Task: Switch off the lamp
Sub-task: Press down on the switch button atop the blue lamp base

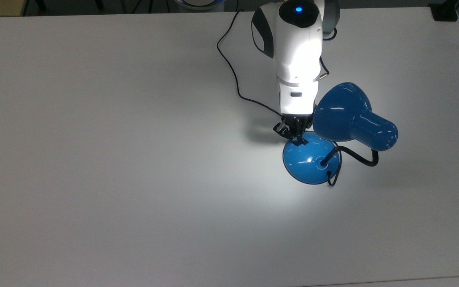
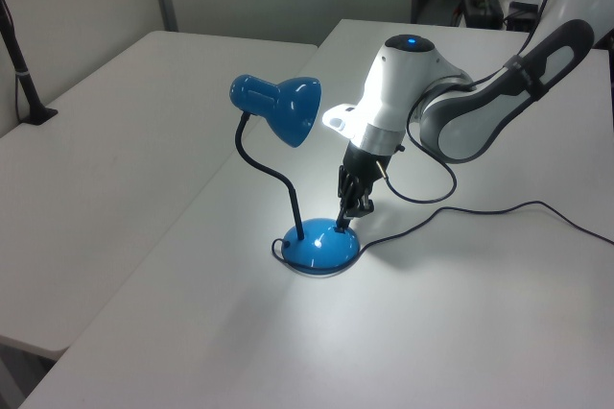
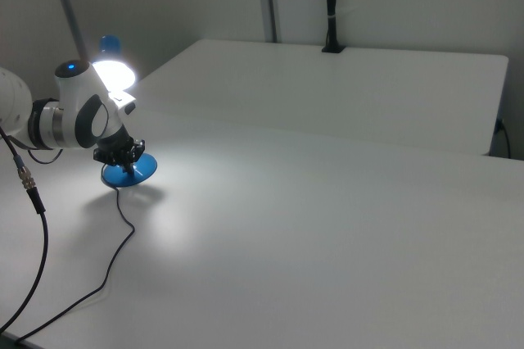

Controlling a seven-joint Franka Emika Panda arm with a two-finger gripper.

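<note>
- A Franka arm's gripper (image 1: 299,140) presses its tip down on the far edge of the domed base (image 1: 311,159) of a blue desk lamp (image 2: 288,121), which stands on the white table (image 1: 114,159), toward the top view's right of centre; the jaws look pinched together into a single point, holding nothing
- The lamp is lit; a bright pool of light lies on the table beside the base, and the shade (image 1: 341,111) glows in the right view
- The tip sits where the small black switch would be, hiding it from the top view; contact looks made, yet the switch has evidently not thrown
- To do this well, I judge, the push should go straight down on the rocker's raised end, short and firm; a sideways shove could slide the light base or tip the gooseneck (image 2: 273,174)
- The dark cord (image 1: 229,67) trails past the arm; best left undisturbed
</note>
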